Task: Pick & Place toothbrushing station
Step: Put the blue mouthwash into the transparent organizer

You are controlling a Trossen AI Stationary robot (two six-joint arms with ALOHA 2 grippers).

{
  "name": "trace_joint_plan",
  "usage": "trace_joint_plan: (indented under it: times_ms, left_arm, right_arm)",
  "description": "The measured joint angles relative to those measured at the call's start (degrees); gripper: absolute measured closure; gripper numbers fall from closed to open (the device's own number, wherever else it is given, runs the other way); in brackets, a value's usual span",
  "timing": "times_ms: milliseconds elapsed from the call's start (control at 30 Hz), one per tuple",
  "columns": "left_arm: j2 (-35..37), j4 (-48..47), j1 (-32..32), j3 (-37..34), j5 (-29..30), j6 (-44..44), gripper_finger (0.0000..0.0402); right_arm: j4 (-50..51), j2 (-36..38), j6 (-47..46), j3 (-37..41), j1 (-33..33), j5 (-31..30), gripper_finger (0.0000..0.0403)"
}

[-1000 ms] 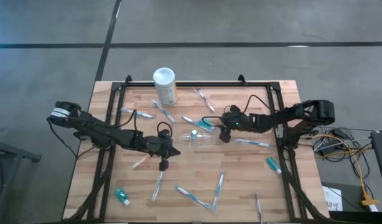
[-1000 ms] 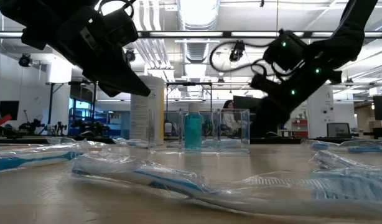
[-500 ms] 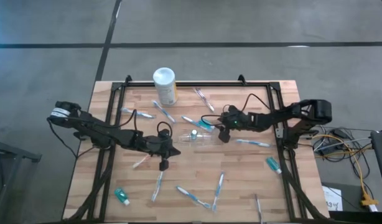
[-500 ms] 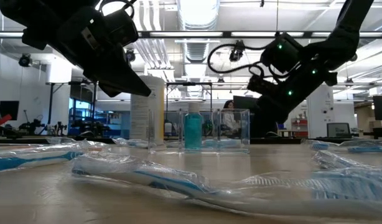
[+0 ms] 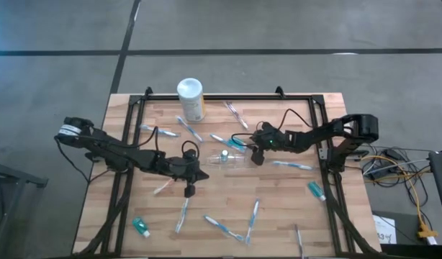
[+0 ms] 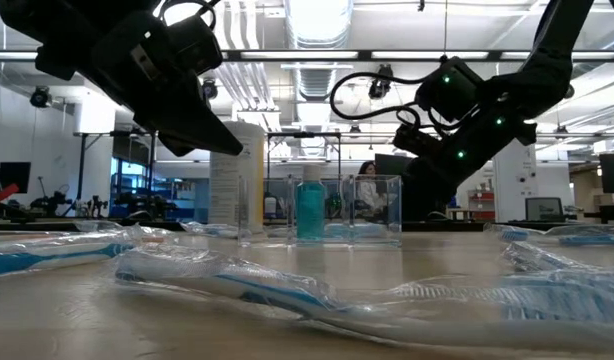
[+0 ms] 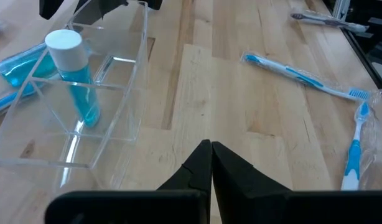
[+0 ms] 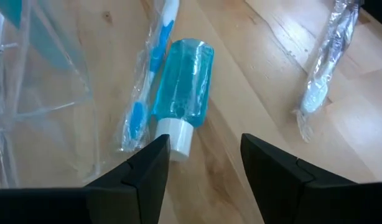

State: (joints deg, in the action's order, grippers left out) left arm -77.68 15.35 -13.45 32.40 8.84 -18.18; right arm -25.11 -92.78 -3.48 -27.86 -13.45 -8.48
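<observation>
— Right gripper (image 8: 200, 155): how is it set, and is anything held?

— Its fingers (image 8: 144, 168) are spread apart with nothing between them. It is poised above the table (image 5: 278, 208), over a blue bottle with a white cap (image 8: 181, 93) that lies on its side on the wood, just beside a wrapped toothbrush (image 8: 150, 68).

— And the left gripper (image 7: 211, 158)?

— Its two fingers are pressed together, and nothing is gripped. It is held above bare wood near the middle of the table, with wrapped toothbrushes (image 7: 303, 71) lying well apart from it.

— Where is the toothbrushing station (image 5: 228, 157) found?

— Near the centre of the table, between the two grippers. It is a clear, colourless holder divided into compartments, and a second blue bottle with a white cap (image 7: 76, 74) is seen standing upright in one of them. In the low view the station (image 6: 332, 210) stands upright on the tabletop.

— Anything else noted?

— A white canister (image 5: 191, 97) stands at the far edge, and more wrapped toothbrushes are scattered over the table.
</observation>
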Motion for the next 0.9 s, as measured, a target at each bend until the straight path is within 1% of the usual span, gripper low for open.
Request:
trace_joint_plan:
  times_ms: [167, 433, 567, 733, 900]
  left_arm:
    - [-0.01, -0.07, 0.0, 0.0, 0.01, -0.02, 0.039]
    - [-0.01, -1.0, 0.0, 0.0, 0.02, -0.27, 0.039]
    - [-0.01, -1.4, 0.0, 0.0, 0.02, -0.33, 0.039]
    - [-0.01, -1.51, -0.02, 0.0, 0.02, 0.0, 0.039]
    - [0.62, -2.48, -0.02, 0.0, -0.32, 0.27, 0.039]
  right_arm:
    - [-0.28, -1.92, 1.29, -0.61, -0.3, -0.05, 0.0206]
    - [-0.96, -7.55, 4.99, -4.86, -3.23, 0.04, 0.0206]
    - [-0.9, -8.94, 6.97, -6.93, -4.88, -0.27, 0.0206]
    - [-0.42, -7.78, 7.78, -7.03, -7.2, -0.69, 0.0207]
    - [3.83, -2.13, 7.68, -4.81, -7.63, -0.47, 0.0207]
